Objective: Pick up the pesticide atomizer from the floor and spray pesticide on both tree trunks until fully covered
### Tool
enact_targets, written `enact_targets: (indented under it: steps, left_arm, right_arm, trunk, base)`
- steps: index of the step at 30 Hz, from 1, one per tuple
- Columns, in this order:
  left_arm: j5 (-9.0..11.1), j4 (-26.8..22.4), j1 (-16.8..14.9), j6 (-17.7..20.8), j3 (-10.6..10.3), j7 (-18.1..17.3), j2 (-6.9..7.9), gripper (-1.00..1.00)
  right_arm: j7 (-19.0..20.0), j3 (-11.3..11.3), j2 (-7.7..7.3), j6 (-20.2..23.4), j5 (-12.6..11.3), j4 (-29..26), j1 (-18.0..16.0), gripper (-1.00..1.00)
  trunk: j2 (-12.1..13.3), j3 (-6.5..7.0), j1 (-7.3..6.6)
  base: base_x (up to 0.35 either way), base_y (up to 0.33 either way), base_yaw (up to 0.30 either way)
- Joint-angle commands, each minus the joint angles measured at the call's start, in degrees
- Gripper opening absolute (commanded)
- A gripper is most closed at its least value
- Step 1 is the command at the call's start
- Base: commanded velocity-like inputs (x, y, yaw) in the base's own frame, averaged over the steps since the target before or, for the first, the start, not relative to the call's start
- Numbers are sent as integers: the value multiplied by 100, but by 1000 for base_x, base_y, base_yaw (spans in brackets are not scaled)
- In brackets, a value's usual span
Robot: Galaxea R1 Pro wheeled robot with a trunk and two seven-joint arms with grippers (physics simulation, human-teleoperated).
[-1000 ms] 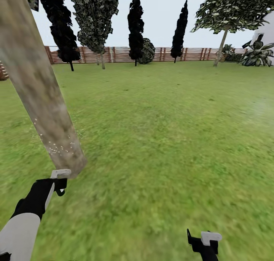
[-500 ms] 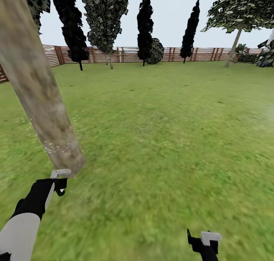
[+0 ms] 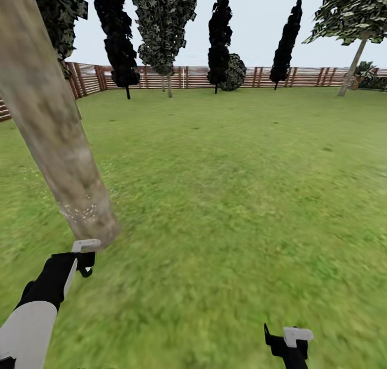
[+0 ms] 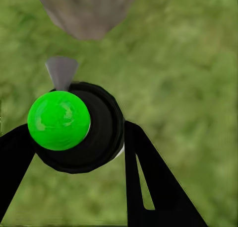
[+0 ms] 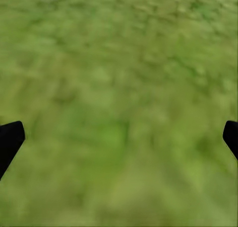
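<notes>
Camera panned left | trunk [image 3: 54, 127] unmoved | left tool [image 4: 74, 152] still grips atomizer [image 4: 59, 120]

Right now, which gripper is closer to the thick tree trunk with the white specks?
Left. The left gripper sits just below the base of the tree trunk, holding the atomizer. The right gripper hangs far to the side over grass.

The head view looks forward and down across the lawn [image 3: 242, 197] to the far fence [image 3: 188, 77], the tree trunk [image 3: 54, 132] close at its left. The left wrist view looks down close at the grass and that trunk's base [image 4: 87, 11]. The right wrist view faces grass [image 5: 119, 88] close up.
</notes>
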Motion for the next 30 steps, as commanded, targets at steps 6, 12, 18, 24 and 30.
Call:
enact_targets:
  steps: [6,12,18,24,30]
  left_arm:
    - [11,-93,-51,-161,-5,-105,-34,-100]
    - [-4,-93,-659,-61,-136,-750,-181,-100]
    - [-16,-89,-1225,456,-137,-815,266,-100]
    - [-5,-17,-1264,500,-497,-822,570,-100]
    - [-21,131,-1153,532,-596,-841,962,-100]
  right_arm:
    - [-8,-5,-17,-1,-9,-9,2,100]
    - [-9,-5,-24,-1,-9,0,4,100]
    - [-9,-5,-32,-1,-9,0,3,100]
    - [-5,-5,-24,-1,-9,0,3,100]
    - [-1,-5,-18,-1,-9,0,3,100]
  trunk:
    - [0,0,0]
    - [0,0,0]
    - [0,0,0]
    - [0,0,0]
    - [0,0,0]
  base:
    - [7,-8,277]
    - [0,0,139]
    - [0,0,2]
    - [0,0,103]
    - [0,0,215]
